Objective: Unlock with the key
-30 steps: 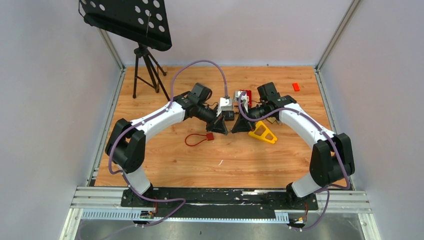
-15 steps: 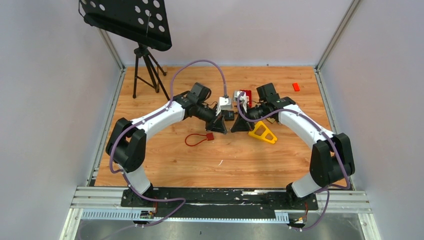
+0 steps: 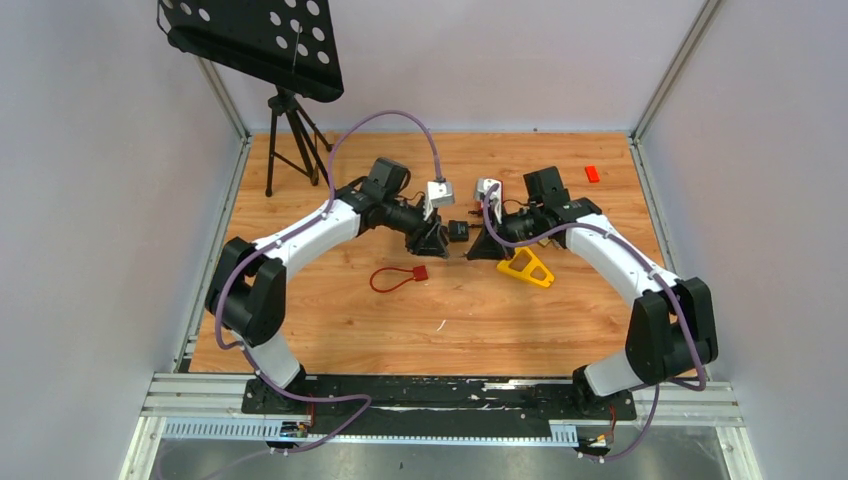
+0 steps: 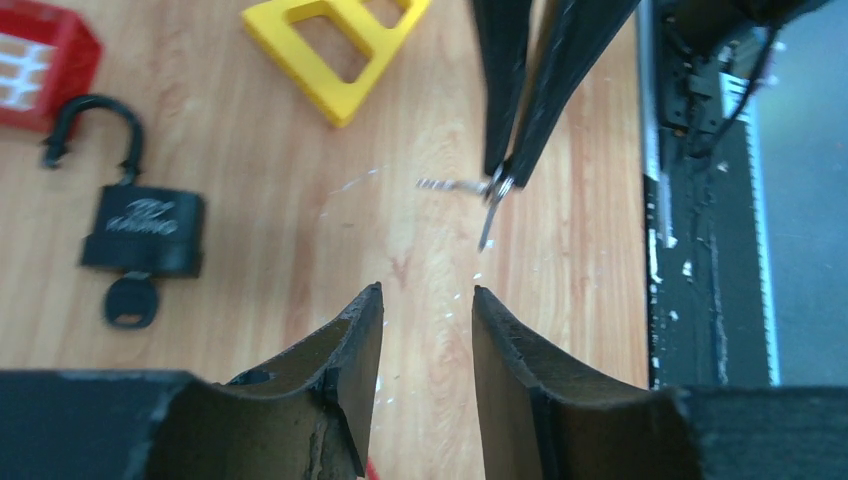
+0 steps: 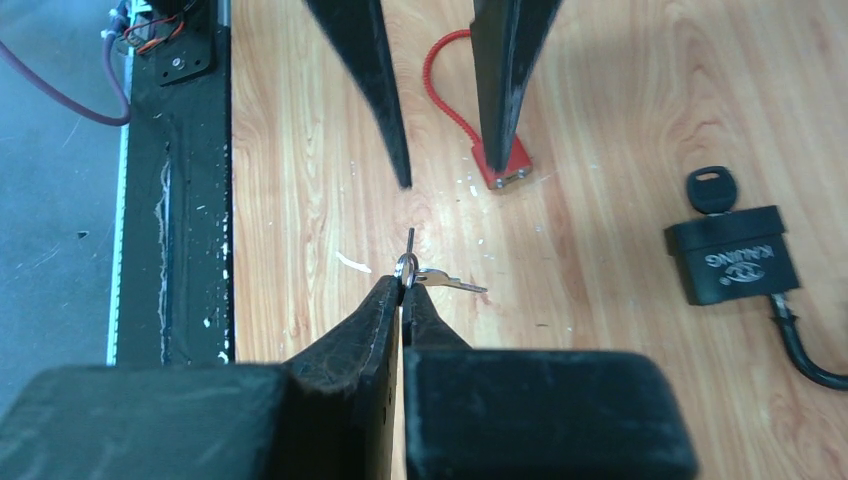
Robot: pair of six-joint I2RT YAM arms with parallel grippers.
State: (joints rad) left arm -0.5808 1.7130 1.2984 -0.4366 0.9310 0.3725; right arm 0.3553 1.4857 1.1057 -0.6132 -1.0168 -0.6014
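**A:** What is the left gripper (image 4: 425, 295) doing?

**B:** Its fingers are spread, with nothing between them, over bare wood.

**A:** And the right gripper (image 5: 403, 285)?

**B:** It is pressed together on a key ring (image 5: 407, 264) with two small keys (image 5: 455, 284) hanging from it. In the left wrist view it sits at one o'clock of the left tips.

**A:** Where is the padlock (image 4: 143, 230)?

**B:** It lies flat on the table (image 3: 330, 320) at nine o'clock of those tips, apart from both grippers. Its shackle (image 4: 92, 120) is swung open, and a black-headed key (image 4: 130, 302) sits in the keyhole.

**A:** Farther out?

**B:** A yellow frame (image 4: 280, 40) is at eleven o'clock and a red block (image 4: 60, 55) at ten. In the right wrist view, a red tag (image 5: 502, 168) lies at one o'clock of the right tips.
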